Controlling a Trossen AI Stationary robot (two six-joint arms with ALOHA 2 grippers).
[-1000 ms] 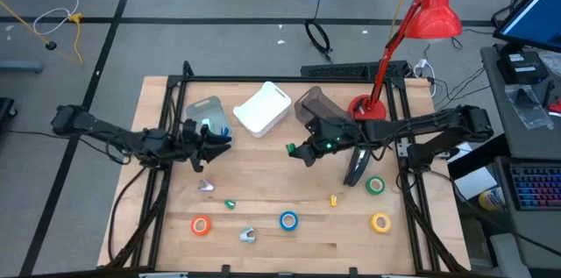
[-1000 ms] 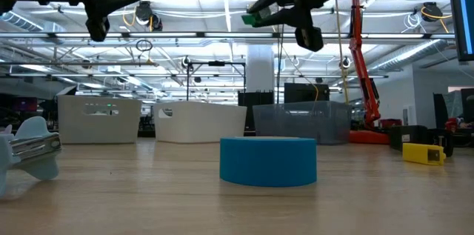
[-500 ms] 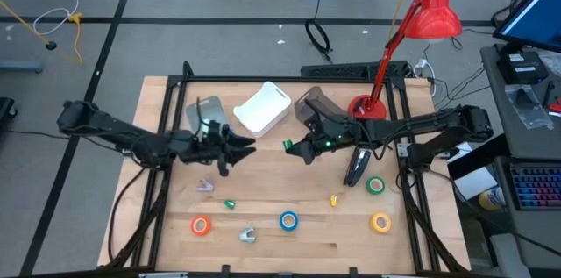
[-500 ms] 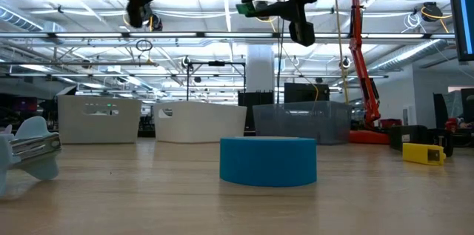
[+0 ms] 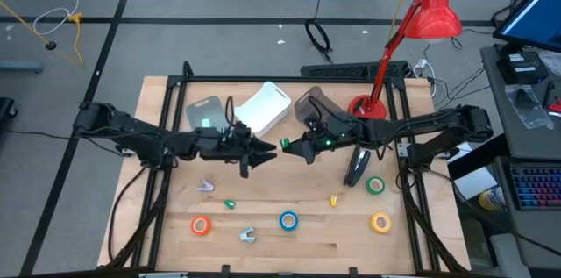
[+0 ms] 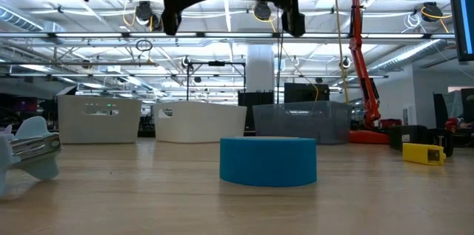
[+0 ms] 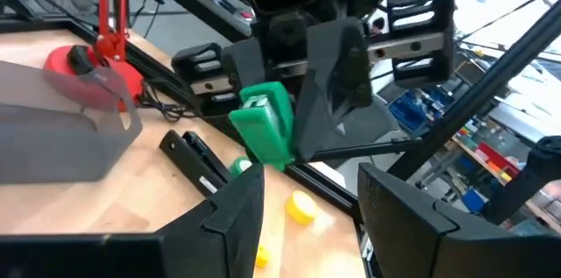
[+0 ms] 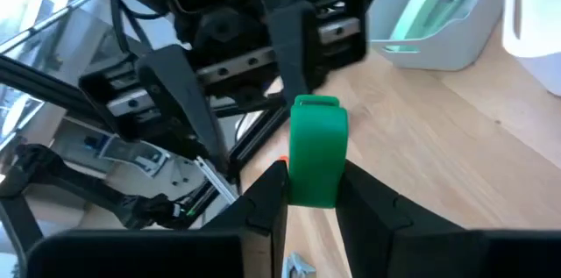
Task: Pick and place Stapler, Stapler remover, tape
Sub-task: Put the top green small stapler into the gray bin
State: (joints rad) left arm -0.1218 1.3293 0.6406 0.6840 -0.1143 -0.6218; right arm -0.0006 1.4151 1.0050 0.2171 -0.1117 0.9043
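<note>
A small green stapler remover (image 8: 316, 142) hangs high over the table's middle, and my right gripper (image 8: 314, 173) is shut on it; the high view shows them (image 5: 286, 145). My left gripper (image 5: 268, 150) stands open just left of it, pointing level at it, fingertips apart and a short way off (image 7: 308, 181). A black stapler (image 5: 355, 168) lies on the table at the right. Tape rolls lie flat near the front: orange (image 5: 201, 224), blue (image 5: 288, 220), yellow (image 5: 380, 222) and green (image 5: 376, 185). A pale stapler remover (image 5: 247, 236) lies beside the blue roll. My right gripper pinches the green stapler remover between its two fingers, on the end nearest the wrist (image 8: 314, 192). The rest sticks out past the fingertips. The fingers come nearly level from the table's right. The remover is lifted well clear of the table.
Three bins stand at the back: grey (image 5: 203, 113) with a mint stapler inside, white (image 5: 263, 108) and dark clear (image 5: 311, 103). A red desk lamp (image 5: 368, 107) rises at the back right. Another pale remover (image 5: 205, 186) and small green (image 5: 230, 203) and yellow (image 5: 334, 199) pieces lie mid-table.
My left gripper has travelled level toward the table's right edge, from in front of the grey bin up to the green stapler remover, staying open. My right gripper has stayed in place but tipped its fingers upward, raising the remover a little.
</note>
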